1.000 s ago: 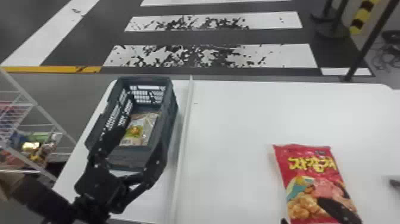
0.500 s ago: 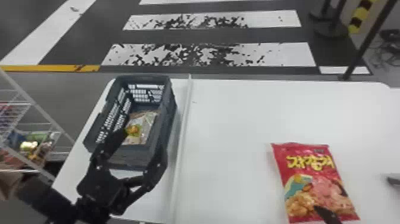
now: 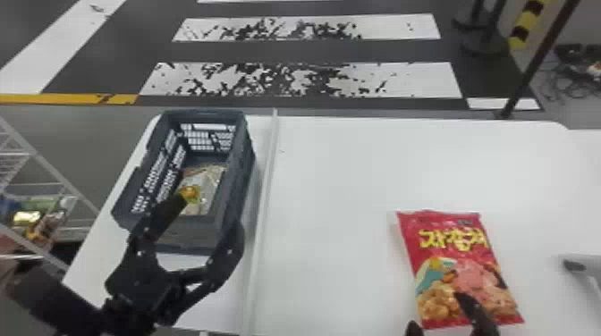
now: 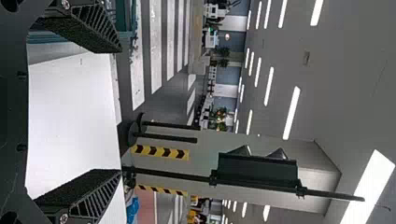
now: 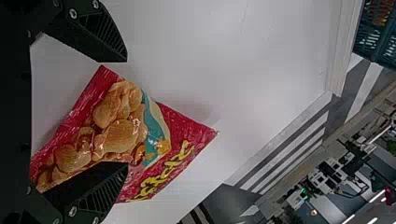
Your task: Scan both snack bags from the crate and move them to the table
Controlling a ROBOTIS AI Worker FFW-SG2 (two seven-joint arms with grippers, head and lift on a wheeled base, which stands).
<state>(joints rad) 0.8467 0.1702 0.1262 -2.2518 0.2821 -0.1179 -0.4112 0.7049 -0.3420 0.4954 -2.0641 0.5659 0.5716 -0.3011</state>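
A red snack bag (image 3: 460, 272) lies flat on the right part of the white table. My right gripper (image 3: 442, 315) is at its near end, one fingertip over the bag. In the right wrist view, my right gripper (image 5: 127, 112) stands open with the red bag (image 5: 121, 135) between and under its fingers. A second, pale snack bag (image 3: 208, 183) lies inside the dark crate (image 3: 237, 196). My left gripper (image 3: 214, 219) is open at the crate's near end, one finger in front of the pale bag. The left wrist view shows my left gripper (image 4: 120, 112) with its fingers wide apart.
A raised white strip (image 3: 264, 196) runs along the table (image 3: 349, 178) right of the crate. Wire shelving (image 3: 49, 178) with goods stands at the left. A grey object with a dark tip (image 3: 574, 265) is at the table's right side.
The right gripper has come down lower at the near end of the red bag. The left arm and the crate look unchanged.
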